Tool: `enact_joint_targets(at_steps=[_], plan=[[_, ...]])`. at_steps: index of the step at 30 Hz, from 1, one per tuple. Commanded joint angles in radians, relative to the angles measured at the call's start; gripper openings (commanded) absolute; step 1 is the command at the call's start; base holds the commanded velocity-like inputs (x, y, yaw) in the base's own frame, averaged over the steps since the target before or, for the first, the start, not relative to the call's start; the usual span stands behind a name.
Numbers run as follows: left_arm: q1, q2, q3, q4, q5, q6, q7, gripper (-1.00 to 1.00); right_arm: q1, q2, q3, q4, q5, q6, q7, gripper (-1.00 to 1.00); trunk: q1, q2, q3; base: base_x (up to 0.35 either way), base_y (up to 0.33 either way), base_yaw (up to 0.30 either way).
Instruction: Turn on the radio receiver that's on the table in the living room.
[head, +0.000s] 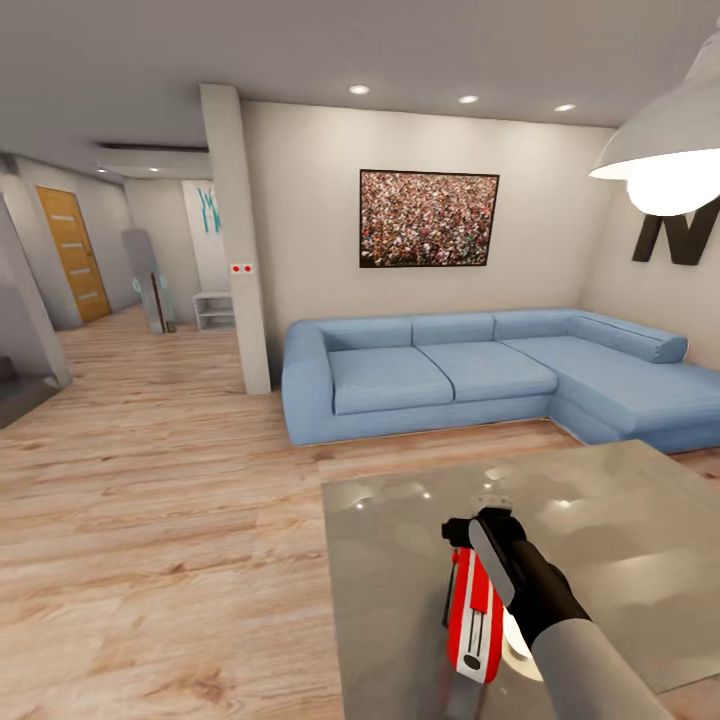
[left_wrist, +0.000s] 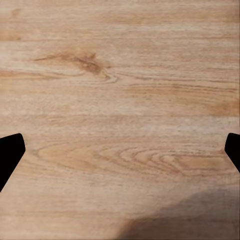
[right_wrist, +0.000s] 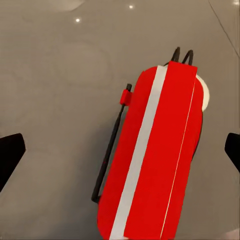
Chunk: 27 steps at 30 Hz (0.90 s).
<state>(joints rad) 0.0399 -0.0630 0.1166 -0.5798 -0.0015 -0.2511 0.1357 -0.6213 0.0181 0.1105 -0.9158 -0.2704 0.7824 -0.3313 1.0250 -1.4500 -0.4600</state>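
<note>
Two grippers are mine, and both have their fingers spread wide with nothing between them. My right gripper (right_wrist: 120, 152) hangs over the radio (right_wrist: 152, 155), whose red body with its white stripe lies between the dark fingertips (right_wrist: 10, 155) without touching either, so I am above it, not holding it. A thin black antenna (right_wrist: 109, 155) runs along one long side of the radio (a small red clip joins them near one end). From my head, the radio (head: 472, 625) lies flat on the grey table (head: 400, 560), near the table's 6 o'clock edge, its long axis running roughly 12 to 6, and my right forearm (head: 545, 590) reaches in from about 5 o'clock and partly covers it. Past the table, at 12 o'clock, stands the blue sofa (head: 480, 375) with a framed picture (head: 428, 218) on the wall above it, and a white lamp (head: 670, 160) hangs at 2 o'clock. My left gripper (left_wrist: 120, 152) points down at bare wood floor (left_wrist: 120, 75).
</note>
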Motion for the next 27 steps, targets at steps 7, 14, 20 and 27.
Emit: enact_joint_targets(at_steps=[7,14,20,27], plan=[[0.0,0.0,0.0,0.0,0.0,0.0,0.0,1.0,0.0,-0.004,-0.099,0.001,0.001,0.001,-0.002,1.0,0.0,0.0,0.0,0.0,0.028,0.0],[0.0,0.0,0.0,0.0,0.0,0.001,0.001,1.0,0.0,-0.007,-0.122,0.041,0.003,0.0,-0.01,1.0,0.0,0.0,0.0,0.0,0.001,0.0],[0.0,0.0,0.0,0.0,0.0,0.0,0.001,1.0,0.0,-0.01,-0.124,0.074,0.003,-0.002,-0.008,1.0,0.0,0.0,0.0,0.0,0.0,0.0],[0.0,0.0,0.0,0.0,0.0,0.0,0.001,1.0,0.0,-0.01,-0.124,0.083,0.002,-0.027,-0.001,1.0,0.0,0.0,0.0,0.0,0.0,-0.001]])
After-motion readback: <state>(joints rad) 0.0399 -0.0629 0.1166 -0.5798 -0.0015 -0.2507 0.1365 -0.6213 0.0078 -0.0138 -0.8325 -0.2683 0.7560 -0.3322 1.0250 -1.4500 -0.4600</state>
